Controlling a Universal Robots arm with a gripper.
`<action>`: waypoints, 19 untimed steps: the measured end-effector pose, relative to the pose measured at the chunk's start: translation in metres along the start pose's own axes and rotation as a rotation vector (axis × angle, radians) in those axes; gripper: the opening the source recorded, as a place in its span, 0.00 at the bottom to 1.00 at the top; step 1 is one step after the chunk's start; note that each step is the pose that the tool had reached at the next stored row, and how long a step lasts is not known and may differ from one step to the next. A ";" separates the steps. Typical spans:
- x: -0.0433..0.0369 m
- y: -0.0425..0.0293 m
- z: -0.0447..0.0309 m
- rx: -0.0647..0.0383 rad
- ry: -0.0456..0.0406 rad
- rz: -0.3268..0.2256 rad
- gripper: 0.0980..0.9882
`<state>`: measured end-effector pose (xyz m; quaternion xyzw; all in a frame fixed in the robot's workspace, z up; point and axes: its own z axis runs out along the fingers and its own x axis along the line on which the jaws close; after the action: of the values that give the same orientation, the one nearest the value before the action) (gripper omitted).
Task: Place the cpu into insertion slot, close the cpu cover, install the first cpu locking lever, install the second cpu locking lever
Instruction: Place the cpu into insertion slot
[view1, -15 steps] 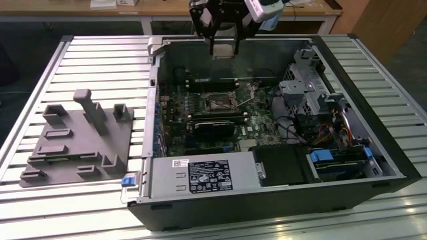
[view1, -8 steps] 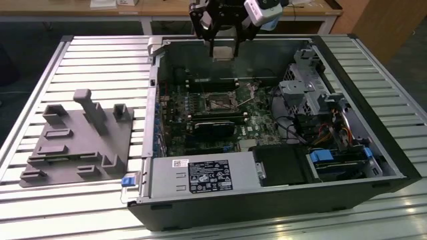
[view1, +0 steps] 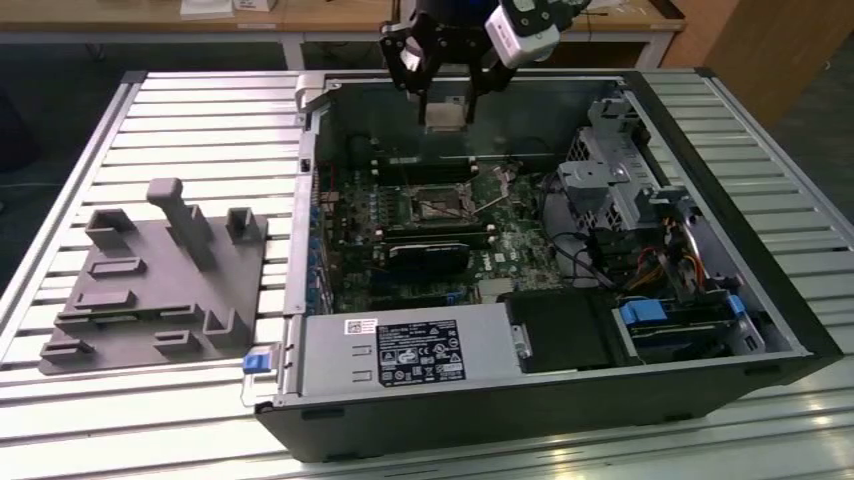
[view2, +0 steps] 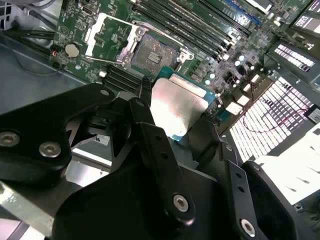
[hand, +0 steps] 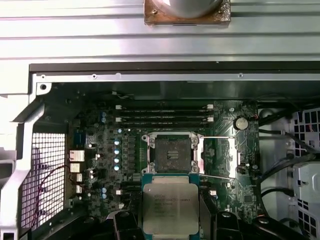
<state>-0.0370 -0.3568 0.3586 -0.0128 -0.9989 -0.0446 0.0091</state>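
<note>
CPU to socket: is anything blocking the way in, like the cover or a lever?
Nothing visible does. The cpu, held in the tool, is apart from the insertion slot, which lies bare. The cpu cover is swung open beside it.

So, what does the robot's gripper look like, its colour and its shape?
The gripper is matt black, built of flat linked bars with rounded ends, joined by round silvery screws. In the exterior view a white box, probably a camera, sits beside it on the wrist.
</note>
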 end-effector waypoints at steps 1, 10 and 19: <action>0.0000 0.0000 0.0012 0.000 0.0001 0.000 0.49; -0.0002 0.0014 0.0127 0.003 -0.0006 0.006 0.49; -0.0028 0.0067 0.0257 0.005 -0.0009 0.010 0.49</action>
<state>-0.0345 -0.3480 0.3336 -0.0176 -0.9989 -0.0422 0.0088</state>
